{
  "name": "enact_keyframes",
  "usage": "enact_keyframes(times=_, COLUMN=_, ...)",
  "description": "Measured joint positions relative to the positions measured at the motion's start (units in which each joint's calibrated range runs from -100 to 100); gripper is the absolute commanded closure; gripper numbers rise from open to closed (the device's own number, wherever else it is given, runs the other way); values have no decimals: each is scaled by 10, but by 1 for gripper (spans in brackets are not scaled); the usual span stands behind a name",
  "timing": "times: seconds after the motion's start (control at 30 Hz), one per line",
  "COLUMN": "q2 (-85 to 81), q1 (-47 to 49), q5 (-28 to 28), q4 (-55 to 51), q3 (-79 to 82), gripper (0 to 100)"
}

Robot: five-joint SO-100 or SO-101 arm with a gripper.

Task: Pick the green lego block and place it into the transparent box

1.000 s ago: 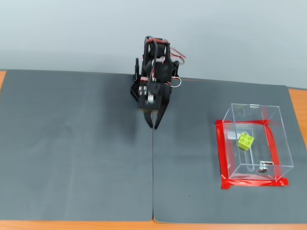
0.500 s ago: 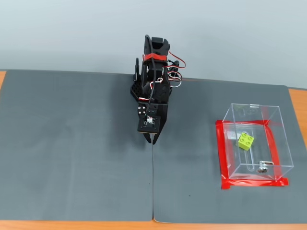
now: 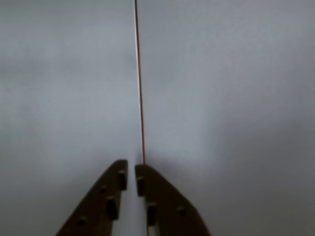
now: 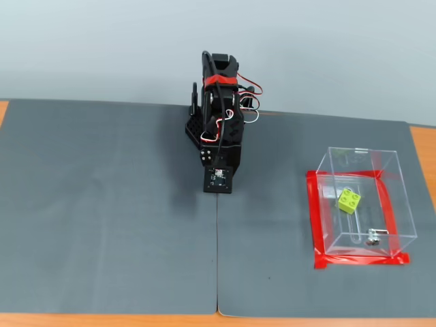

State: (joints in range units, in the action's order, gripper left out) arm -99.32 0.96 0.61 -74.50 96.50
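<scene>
Block inside box, near metal piece. Gripper nearly closed, empty, over mat seam, well apart from box. Task looks complete; nothing left.

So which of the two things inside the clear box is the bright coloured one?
The green lego block; the small metal piece near the transparent box's front wall is dull grey.

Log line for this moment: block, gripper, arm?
block: green lego block inside transparent box | gripper: shut, empty | arm: folded over mat seam, away from box
</scene>
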Motion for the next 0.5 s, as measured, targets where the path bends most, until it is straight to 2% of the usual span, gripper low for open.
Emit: enact_keyframes(times=0.5, q2=0, q1=0, q5=-2, q4=-1, q3=0, gripper=98)
